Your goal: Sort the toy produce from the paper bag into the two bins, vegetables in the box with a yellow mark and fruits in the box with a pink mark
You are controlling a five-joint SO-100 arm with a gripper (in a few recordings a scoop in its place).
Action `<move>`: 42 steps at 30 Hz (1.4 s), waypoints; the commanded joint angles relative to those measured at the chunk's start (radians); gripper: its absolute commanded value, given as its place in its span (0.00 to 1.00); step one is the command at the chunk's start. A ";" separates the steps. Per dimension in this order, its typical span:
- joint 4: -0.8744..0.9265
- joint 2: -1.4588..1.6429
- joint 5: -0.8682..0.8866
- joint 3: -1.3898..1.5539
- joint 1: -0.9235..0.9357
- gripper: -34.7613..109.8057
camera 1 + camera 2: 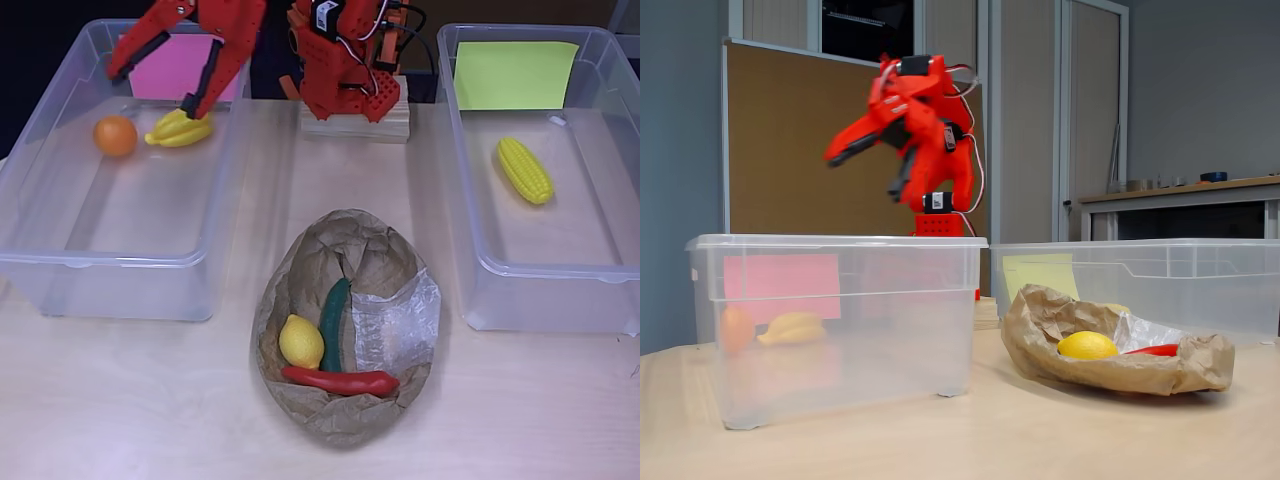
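Left to right, overhead view. Your left bin (60, 262), clear plastic with the pink mark (170, 68) on its far wall, holds an orange (115, 135) and a bunch of bananas (180, 129), just beside each other at the far end. The rest of its floor is bare.

The red arm's gripper (155, 72) sits over that bin's far end. Its fingers (204, 85) are part open with nothing between them; the lower fingertip ends right at the bananas, and you can't tell from above if it touches them. In the fixed view the gripper (845, 152) is above the bin rim, blurred, fingers apart.

Centre: the paper bag (345, 325) lies open on the counter (150, 400). Inside it are a lemon (301, 341) at left, a green cucumber (334, 312) running along the middle, and a red chili pepper (342, 381) across the near side, touching the lemon. A patch of clear plastic film (395, 320) lines the bag's right half.

Right bin (520, 280), with the yellow mark (515, 75) on its far wall: one corn cob (525, 170), lying diagonally.

Hard to see: the arm base (355, 115) is cut off at the top edge, and the right bin's corner runs off frame. In the fixed view the cucumber is hidden behind the bag wall, and the fruit in the left bin shows only as haze through the plastic.
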 commanded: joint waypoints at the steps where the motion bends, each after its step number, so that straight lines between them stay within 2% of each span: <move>1: -0.061 0.000 -0.028 -0.037 -0.198 0.47; 7: -0.210 -0.201 -0.044 -0.086 -0.410 0.46; 13: -0.236 -0.561 0.008 -0.256 -0.549 0.44; 17: -0.236 -0.756 0.152 -0.327 -0.609 0.43; 24: -0.204 -0.888 0.554 -0.351 -0.701 0.43; 27: -0.232 -0.910 0.692 -0.321 -0.712 0.43; 31: -0.279 -0.948 0.787 -0.284 -0.686 0.43; 42: -0.296 -1.206 0.811 -0.423 -0.617 0.41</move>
